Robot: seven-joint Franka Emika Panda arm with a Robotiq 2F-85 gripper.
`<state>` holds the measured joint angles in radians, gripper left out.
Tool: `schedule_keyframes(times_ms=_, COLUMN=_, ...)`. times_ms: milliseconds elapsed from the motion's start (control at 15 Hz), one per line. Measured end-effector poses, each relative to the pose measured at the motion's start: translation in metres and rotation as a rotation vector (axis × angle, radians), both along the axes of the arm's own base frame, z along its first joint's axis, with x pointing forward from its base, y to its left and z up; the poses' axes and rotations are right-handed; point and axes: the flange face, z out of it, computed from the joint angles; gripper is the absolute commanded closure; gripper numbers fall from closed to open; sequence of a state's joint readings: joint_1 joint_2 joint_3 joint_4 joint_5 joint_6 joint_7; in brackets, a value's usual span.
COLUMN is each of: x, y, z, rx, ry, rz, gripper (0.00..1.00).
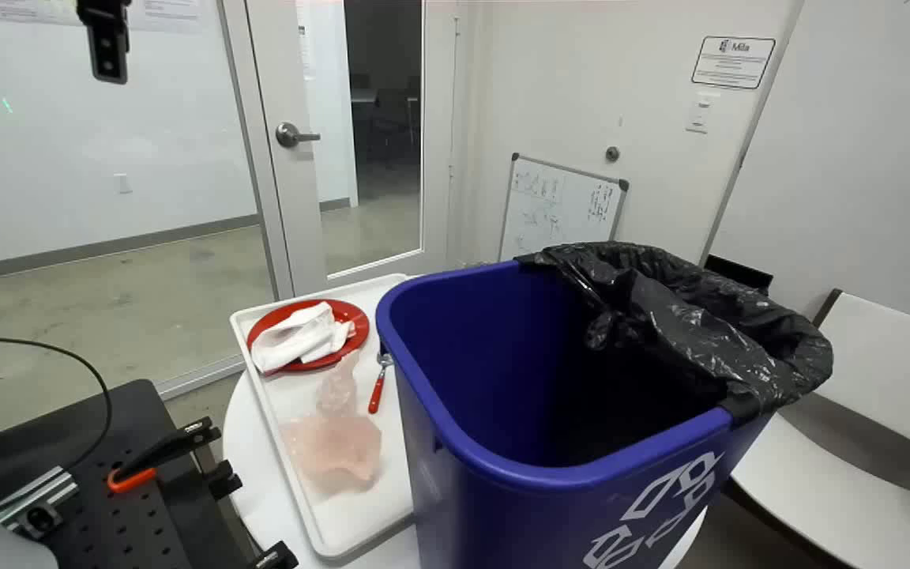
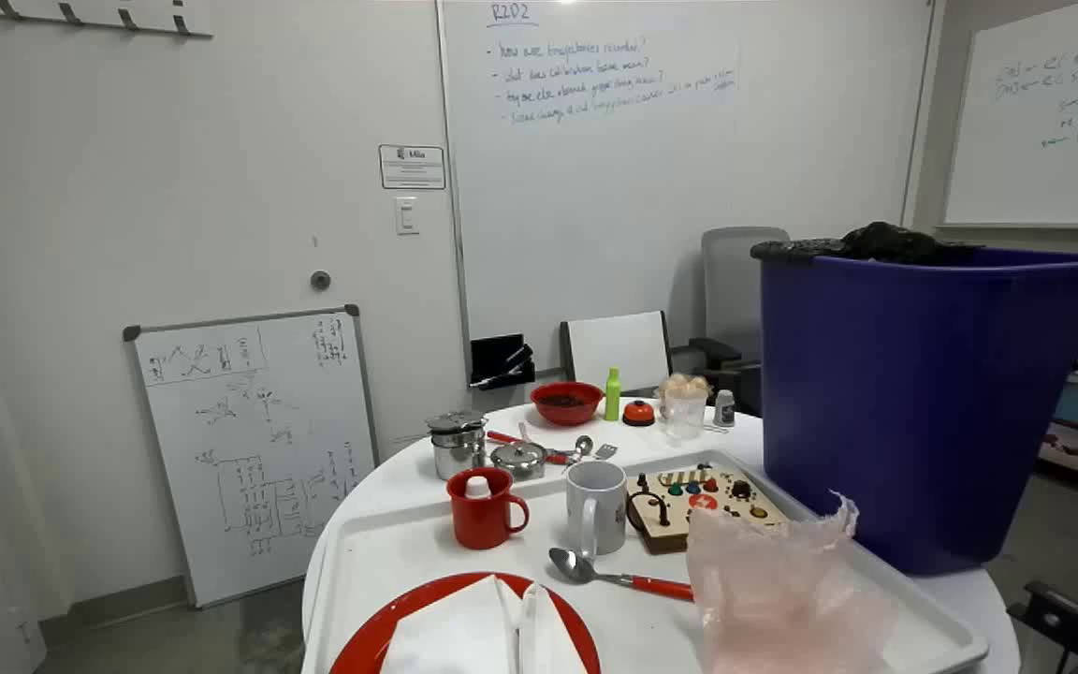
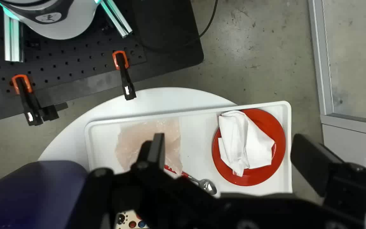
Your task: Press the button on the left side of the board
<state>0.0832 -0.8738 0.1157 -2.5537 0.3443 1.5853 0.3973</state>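
Note:
The board (image 2: 676, 538) is a light wooden panel with several coloured buttons, knobs and a black cable. In an exterior view it lies on the white tray behind the pink plastic bag, which hides its near right part. Its small coloured buttons (image 2: 693, 489) sit near a round red patch. In the wrist view only a corner of the board (image 3: 126, 220) shows at the bottom, mostly covered by my gripper. My gripper (image 3: 229, 148) is open and empty, high above the tray. A dark fingertip of the gripper (image 1: 107, 51) shows at the top of an exterior view.
A tall blue bin (image 1: 455, 395) with a black liner stands beside the tray (image 3: 199, 127). A red plate with white cloth (image 3: 246, 143), the pink bag (image 2: 773, 590), a spoon (image 2: 572, 564), a white mug (image 2: 595, 505) and a red mug (image 2: 481, 520) are on the tray.

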Motion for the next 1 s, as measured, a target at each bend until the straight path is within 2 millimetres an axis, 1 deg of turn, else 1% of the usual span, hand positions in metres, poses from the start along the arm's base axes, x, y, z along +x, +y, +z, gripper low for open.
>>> schedule_keyframes(times_ms=267, x=0.002, y=0.0, z=-0.002, rx=-0.02, ry=-0.001, rz=-0.008, gripper=0.0)
schedule_keyframes(times_ms=400, x=0.011, y=0.003, z=-0.011, rx=-0.05, ry=0.007, rz=-0.013, gripper=0.0)
schedule_keyframes(times_ms=533, x=0.026, y=0.008, z=-0.026, rx=-0.075, ry=0.025, rz=-0.016, gripper=0.0)
schedule_keyframes(times_ms=733, x=0.055, y=0.016, z=-0.048, rx=-0.089, ry=0.057, rz=-0.031, gripper=0.0)
schedule_keyframes(times_ms=867, x=0.076, y=0.019, z=-0.056, rx=-0.09, ry=0.033, rz=-0.083, gripper=0.0)
schedule_keyframes(times_ms=1000, x=0.093, y=0.021, z=-0.059, rx=-0.086, ry=-0.029, rz=-0.163, gripper=0.0)
